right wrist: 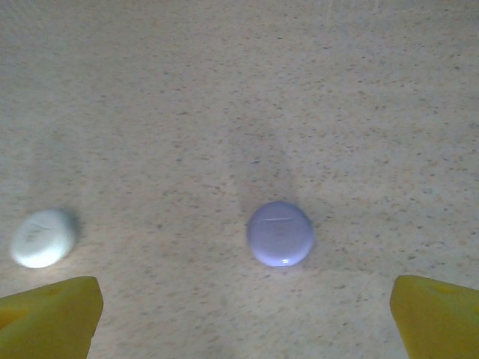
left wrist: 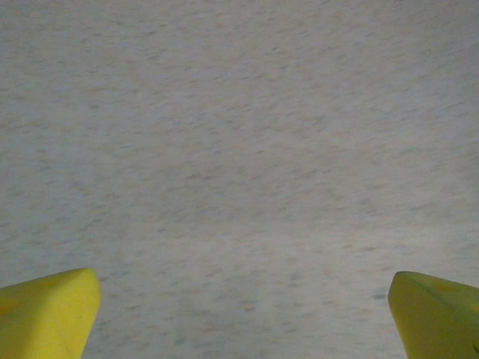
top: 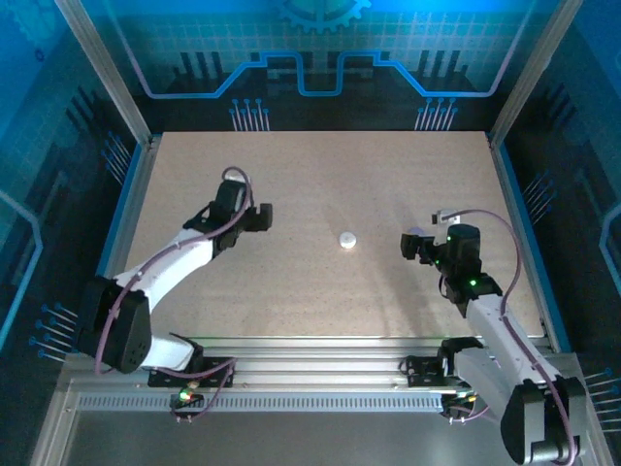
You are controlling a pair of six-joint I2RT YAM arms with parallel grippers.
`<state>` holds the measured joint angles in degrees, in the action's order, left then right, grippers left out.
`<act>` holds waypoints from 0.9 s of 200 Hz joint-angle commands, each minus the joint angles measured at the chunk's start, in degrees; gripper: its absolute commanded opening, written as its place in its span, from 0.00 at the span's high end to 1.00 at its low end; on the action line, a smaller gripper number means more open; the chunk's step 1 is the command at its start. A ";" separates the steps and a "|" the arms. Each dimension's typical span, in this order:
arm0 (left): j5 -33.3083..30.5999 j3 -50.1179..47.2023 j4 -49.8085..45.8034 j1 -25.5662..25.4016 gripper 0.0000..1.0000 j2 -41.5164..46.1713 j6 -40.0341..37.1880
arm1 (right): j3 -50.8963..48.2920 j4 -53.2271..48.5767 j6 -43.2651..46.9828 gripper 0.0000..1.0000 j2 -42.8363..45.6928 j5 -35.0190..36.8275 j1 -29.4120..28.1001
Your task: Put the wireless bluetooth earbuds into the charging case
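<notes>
The charging case (top: pixel 347 239) sits near the middle of the table (top: pixel 388 175) between the arms, a little left of the right gripper (top: pixel 411 245), whose fingers stand spread and empty, a white oval piece (right wrist: pixel 43 238) beside one, while the left gripper (top: pixel 263 216), farther left, is likewise released.

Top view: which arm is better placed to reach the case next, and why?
Right, probably. The right gripper, open, sits nearer the case and points at it; the left gripper, also open, is farther off.
</notes>
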<state>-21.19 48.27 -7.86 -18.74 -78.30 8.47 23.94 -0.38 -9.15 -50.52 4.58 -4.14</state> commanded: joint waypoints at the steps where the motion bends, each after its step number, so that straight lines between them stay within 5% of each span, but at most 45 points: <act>1: -8.88 -9.79 18.90 3.44 0.01 5.33 -6.85 | -3.08 14.96 5.72 0.00 -2.87 0.45 3.30; 39: -7.10 -24.26 40.39 10.57 0.01 6.23 -5.79 | -2.81 23.46 7.19 0.00 -12.66 -3.52 6.42; 80: -1.73 -30.40 61.79 14.67 0.01 -3.36 -6.11 | -0.98 32.10 7.75 0.00 -22.40 -5.84 6.04; 105: 4.15 -35.29 83.74 14.26 0.01 -14.24 -10.37 | 2.42 31.94 7.73 0.00 -26.81 -6.22 5.75; 134: 6.69 -26.82 60.90 17.25 0.01 -10.08 -6.28 | 1.15 39.61 8.46 0.00 -31.23 -6.45 3.57; 180: 6.79 -28.03 63.83 17.51 0.01 -10.58 -6.09 | 1.48 42.35 9.74 0.00 -35.64 -3.49 1.36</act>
<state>-16.38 19.88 55.92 -1.69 -89.41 1.54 25.34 37.63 -0.49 -86.24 -0.01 -2.59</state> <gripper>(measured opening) 0.990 0.996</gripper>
